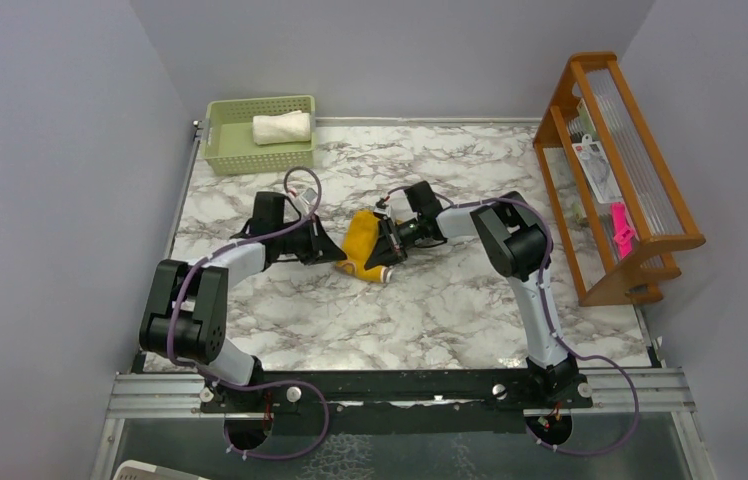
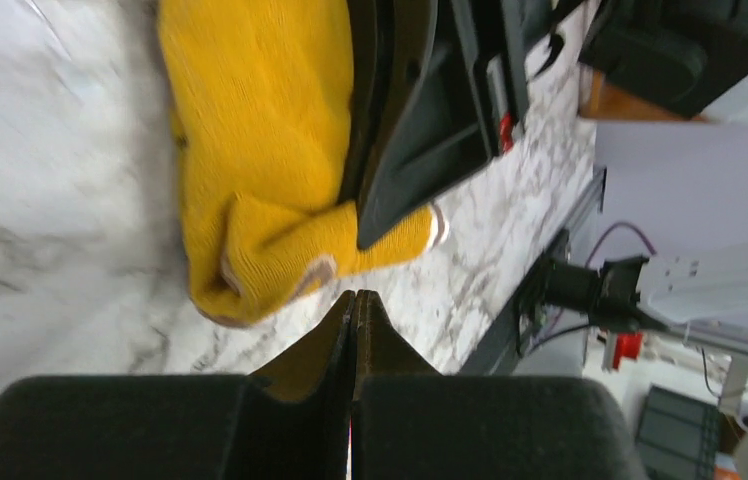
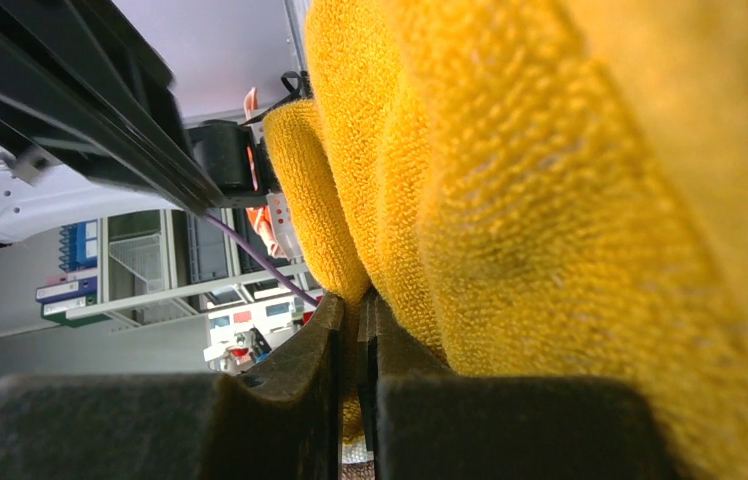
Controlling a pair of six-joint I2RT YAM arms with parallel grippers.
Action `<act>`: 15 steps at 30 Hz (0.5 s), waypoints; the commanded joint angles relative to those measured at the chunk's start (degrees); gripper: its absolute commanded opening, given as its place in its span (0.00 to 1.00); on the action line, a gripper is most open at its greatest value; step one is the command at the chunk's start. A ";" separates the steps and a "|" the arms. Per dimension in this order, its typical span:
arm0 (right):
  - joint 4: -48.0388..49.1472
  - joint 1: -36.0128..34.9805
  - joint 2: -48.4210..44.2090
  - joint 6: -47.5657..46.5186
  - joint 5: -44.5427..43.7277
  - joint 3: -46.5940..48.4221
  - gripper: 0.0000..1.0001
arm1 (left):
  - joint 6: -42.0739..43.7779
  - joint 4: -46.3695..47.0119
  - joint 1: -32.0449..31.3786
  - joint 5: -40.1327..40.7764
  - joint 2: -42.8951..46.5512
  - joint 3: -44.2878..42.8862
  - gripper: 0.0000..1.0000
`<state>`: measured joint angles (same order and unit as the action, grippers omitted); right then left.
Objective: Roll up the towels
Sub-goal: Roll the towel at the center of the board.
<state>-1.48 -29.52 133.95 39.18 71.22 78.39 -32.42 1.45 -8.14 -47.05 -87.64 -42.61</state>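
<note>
The cream-white towel [image 1: 281,127] is lying rolled in the green basket [image 1: 250,162] while the right gripper [image 3: 358,312] is pinching the partly rolled mustard-yellow towel [image 1: 360,238], the left gripper [image 2: 354,305] sitting clenched and empty.

Right gripper [image 3: 358,312]: jaws almost together, pinching a thin fold of cloth.
Yellow towel [image 3: 550,200]: thick looped folds fill the space above and right of the jaws; one fold runs down into their gap.
Black robot part [image 3: 70,90]: slants across above-left of the jaws.
Purple cable [image 3: 250,252]: behind, left of the jaw tips.
Shelving [image 3: 150,270]: blurred, far left.
</note>
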 commanded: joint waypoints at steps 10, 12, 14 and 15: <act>-6.74 1.04 4.26 3.01 -7.98 -1.08 0.04 | -4.94 11.84 -2.76 -1.96 -5.76 2.32 0.00; -6.70 1.09 4.02 3.01 -8.02 -1.37 0.04 | -5.23 12.94 -2.82 -2.04 -7.91 -0.33 0.00; -6.70 1.05 3.82 3.01 -8.03 -1.61 0.04 | -5.14 12.89 -2.84 -2.24 -9.41 -2.49 0.00; -6.76 1.16 3.71 2.94 -8.03 -1.68 0.04 | -5.12 12.95 -2.92 -2.39 -11.00 -2.94 0.00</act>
<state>-1.65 -29.50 133.97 39.18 71.05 78.52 -36.80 9.80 -10.90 -48.07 -95.44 -41.39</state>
